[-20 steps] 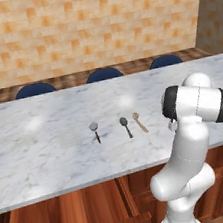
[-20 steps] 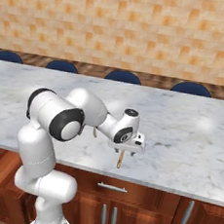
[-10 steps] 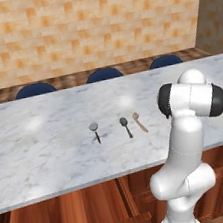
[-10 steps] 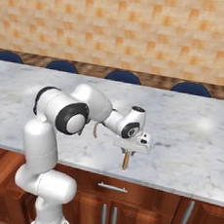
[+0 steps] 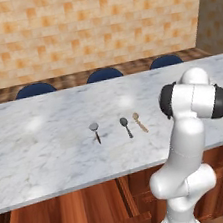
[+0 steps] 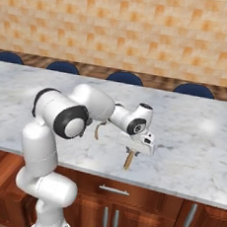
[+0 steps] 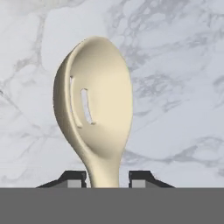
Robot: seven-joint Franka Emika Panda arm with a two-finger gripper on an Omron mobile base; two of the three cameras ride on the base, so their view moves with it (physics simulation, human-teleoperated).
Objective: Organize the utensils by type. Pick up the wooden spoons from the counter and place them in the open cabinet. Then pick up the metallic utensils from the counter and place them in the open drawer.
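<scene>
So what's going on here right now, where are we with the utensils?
The gripper is closed on a slotted wooden spoon, seen close up in the hand view with the marble counter behind it. In the right base view that spoon hangs from the hand near the counter's front edge. Another wooden spoon and the two metallic utensils lie on the counter.

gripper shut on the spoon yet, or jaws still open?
Shut on it. In the hand view both fingertips flank the slotted wooden spoon at its neck; in the right base view it hangs from the gripper above the counter.
</scene>
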